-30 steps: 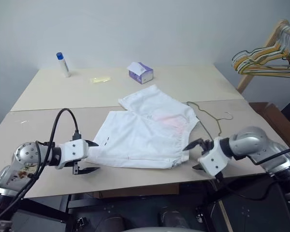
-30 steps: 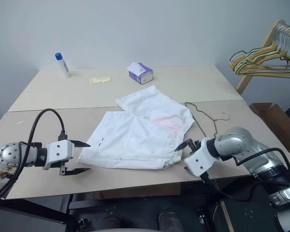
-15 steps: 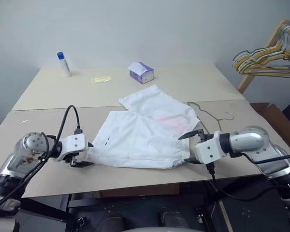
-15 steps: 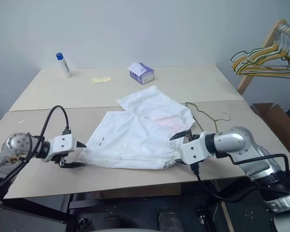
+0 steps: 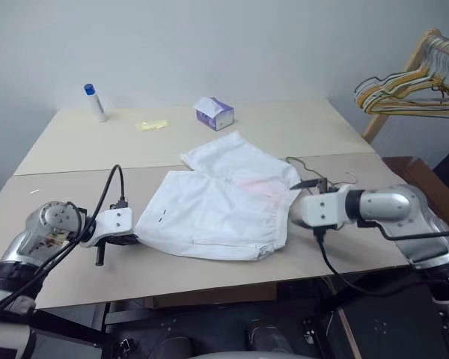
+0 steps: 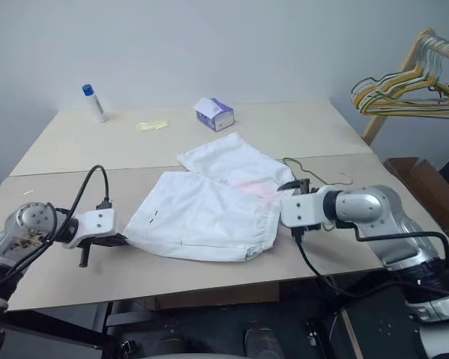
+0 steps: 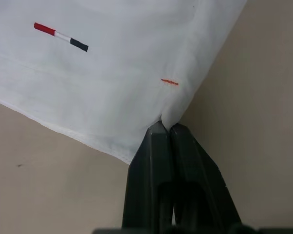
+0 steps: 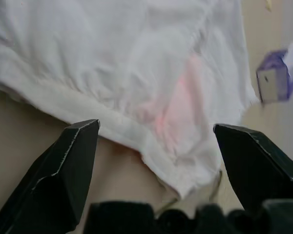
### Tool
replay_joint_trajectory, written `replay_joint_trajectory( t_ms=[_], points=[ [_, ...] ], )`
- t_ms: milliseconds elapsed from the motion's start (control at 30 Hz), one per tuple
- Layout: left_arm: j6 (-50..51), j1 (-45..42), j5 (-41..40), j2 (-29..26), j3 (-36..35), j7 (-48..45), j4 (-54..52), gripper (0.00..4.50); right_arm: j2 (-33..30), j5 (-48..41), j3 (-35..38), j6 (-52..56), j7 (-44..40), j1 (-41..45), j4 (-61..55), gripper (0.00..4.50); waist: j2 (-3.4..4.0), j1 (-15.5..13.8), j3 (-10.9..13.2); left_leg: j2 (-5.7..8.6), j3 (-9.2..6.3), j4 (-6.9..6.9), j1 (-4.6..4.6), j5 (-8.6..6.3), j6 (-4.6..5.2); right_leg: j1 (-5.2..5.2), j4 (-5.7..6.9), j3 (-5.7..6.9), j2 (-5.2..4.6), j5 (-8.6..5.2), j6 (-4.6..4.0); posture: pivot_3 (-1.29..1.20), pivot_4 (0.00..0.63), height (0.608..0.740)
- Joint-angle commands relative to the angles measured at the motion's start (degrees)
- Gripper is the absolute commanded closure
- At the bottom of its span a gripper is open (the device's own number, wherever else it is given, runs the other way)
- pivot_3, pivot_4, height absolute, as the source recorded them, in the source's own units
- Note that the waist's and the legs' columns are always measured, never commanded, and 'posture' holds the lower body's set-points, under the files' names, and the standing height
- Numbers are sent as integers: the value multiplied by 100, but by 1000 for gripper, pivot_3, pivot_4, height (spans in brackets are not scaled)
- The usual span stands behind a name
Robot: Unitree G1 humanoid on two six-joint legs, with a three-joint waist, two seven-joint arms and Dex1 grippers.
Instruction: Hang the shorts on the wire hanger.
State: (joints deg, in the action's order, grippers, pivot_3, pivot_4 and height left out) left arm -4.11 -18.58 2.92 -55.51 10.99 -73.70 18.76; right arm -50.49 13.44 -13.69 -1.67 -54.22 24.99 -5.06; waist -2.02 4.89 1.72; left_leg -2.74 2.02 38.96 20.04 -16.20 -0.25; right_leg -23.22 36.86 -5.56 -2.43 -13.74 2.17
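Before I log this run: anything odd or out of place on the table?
The shorts carry a faint pink patch near the waistband, and their edge lies over part of the wire hanger. Nothing is spilled or torn.

The shorts (image 5: 223, 202) lie on the table (image 5: 284, 127), the wire hanger (image 5: 323, 176) just right.

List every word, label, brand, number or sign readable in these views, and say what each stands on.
No readable text anywhere.
shorts: a red, white and navy striped tab and a small orange stitch, no letters.
tissue box: print too small to read.
blue-capped bottle: label too small to read.
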Motion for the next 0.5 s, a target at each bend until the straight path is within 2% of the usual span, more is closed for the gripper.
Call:
replay_joint_trajectory(
  t_ms=[33,167,267,500],
  points=[
    [399,773,-421,-461,-417,-236,-986,4482,213,392,52,363,410,210,115,182,0,86,0,-2,1,-1,9,0,0,-10,1,-2,0,-1,0,-63,0,740],
    [976,1990,-805,-956,-1010,-276,-2300,4482,460,681,-80,709,510,337,242,182,2,129,3,-3,5,-2,20,-6,10,-24,4,-7,-2,-3,3,-47,0,740],
    [1292,2611,-843,-1125,-1361,-105,-2923,4482,681,868,-157,1075,579,467,382,182,2,119,4,-4,4,-2,19,-6,10,-24,7,-5,-2,-3,3,-33,0,740],
    [2066,3406,-1022,-1247,-1827,-83,-3967,4482,1068,1335,-300,1728,904,769,798,182,4,47,6,-3,3,-1,16,-6,10,-24,12,-1,-1,-9,-3,-27,0,740]
  ],
)
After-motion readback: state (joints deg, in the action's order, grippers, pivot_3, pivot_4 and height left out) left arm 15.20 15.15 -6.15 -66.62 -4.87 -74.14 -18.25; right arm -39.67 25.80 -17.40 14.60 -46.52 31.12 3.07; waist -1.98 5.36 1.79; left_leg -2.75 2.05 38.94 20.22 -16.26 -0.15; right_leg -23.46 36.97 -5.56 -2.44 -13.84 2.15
